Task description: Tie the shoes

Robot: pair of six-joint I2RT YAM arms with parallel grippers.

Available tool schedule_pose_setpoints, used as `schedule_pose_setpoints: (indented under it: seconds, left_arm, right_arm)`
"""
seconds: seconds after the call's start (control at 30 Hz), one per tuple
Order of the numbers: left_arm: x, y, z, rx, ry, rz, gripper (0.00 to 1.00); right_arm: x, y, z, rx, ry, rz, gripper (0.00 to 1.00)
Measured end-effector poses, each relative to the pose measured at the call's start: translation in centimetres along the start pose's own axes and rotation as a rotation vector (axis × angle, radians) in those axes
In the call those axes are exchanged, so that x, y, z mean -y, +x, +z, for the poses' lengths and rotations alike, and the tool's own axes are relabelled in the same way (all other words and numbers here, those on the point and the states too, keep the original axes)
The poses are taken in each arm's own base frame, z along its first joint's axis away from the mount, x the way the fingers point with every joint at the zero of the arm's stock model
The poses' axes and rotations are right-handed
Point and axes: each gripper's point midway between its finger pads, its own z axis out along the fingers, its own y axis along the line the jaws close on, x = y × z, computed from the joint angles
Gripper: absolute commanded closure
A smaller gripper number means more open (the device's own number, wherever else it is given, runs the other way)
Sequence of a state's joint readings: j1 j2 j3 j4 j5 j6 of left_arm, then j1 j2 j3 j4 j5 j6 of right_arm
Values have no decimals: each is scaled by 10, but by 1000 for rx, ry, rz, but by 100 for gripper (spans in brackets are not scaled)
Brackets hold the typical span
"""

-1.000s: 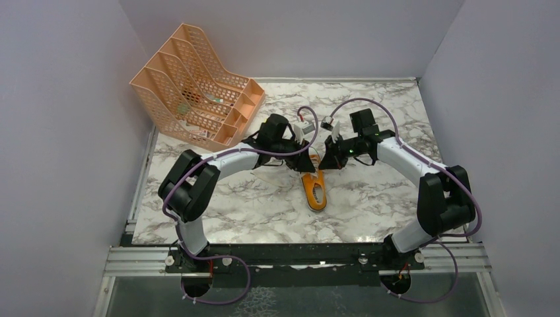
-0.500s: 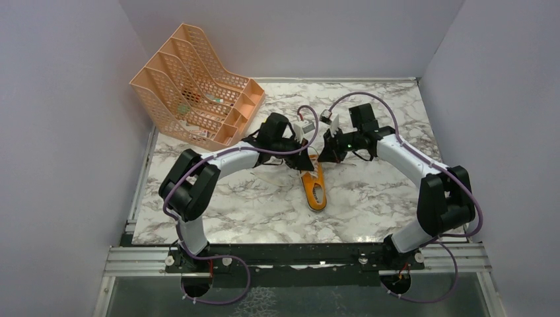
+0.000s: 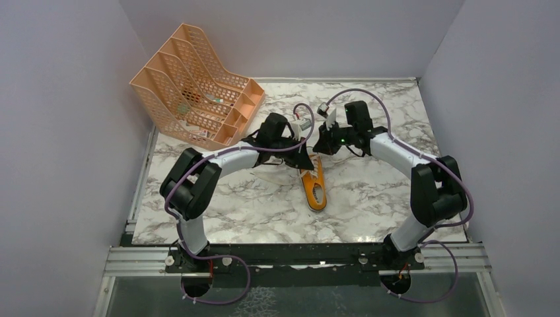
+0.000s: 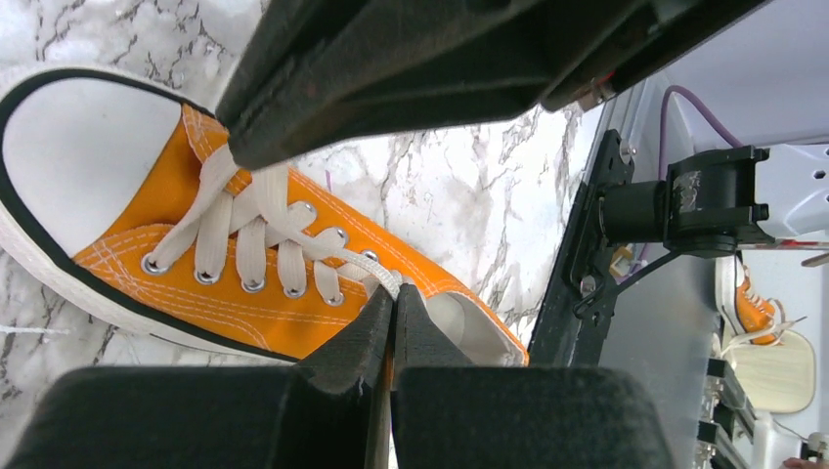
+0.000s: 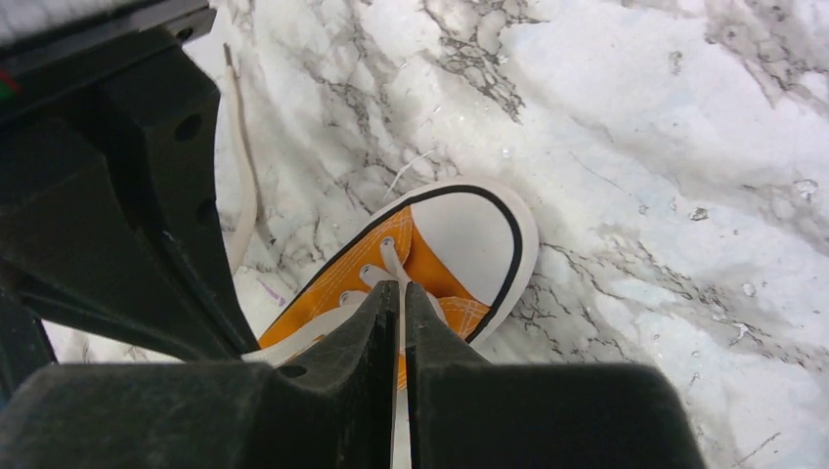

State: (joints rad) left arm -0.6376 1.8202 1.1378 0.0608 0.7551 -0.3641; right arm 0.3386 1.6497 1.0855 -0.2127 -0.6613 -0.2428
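I see marbled white worktop (image 3: 370, 198) | plain lilac walls (image 3: 66, 132) on three sides | peach file rack (image 3: 191, 86) in far-left corner | light even

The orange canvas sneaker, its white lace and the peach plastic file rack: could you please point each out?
Orange canvas sneaker (image 4: 225, 311): left wrist view, orange side panel.
White lace (image 4: 254, 210): left wrist view, crossed strands.
Peach plastic file rack (image 3: 198, 66): top external view, lattice divider wall.

place: robot lab cell | evidence: plain walls (image 3: 66, 165) boxing a marble-print table (image 3: 376, 191); two cabled arms (image 3: 228, 158) on aluminium rail (image 3: 135, 261) at near edge
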Motion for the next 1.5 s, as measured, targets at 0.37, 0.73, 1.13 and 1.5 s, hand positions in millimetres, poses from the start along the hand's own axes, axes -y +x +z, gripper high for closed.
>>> schedule_pose_setpoints:
  seconds: [0.37,0.73,1.13,1.5]
  left_arm:
    - [-2,6,-1,-9,-8,-64,100]
    - [0,5,-2,-4,-13,-153,100]
    - [-9,6,-5,-21,-123,-327,100]
    - [-12,-10,-4,-31,-103,-209,100]
  right_arm:
    - [13,-3,-11,-22,120,68,65]
    - [29,6,-60,11,311,147,51]
    - [0,21,-63,-18,247,228,0]
    - [-163,15,-43,45,-108,-266,0]
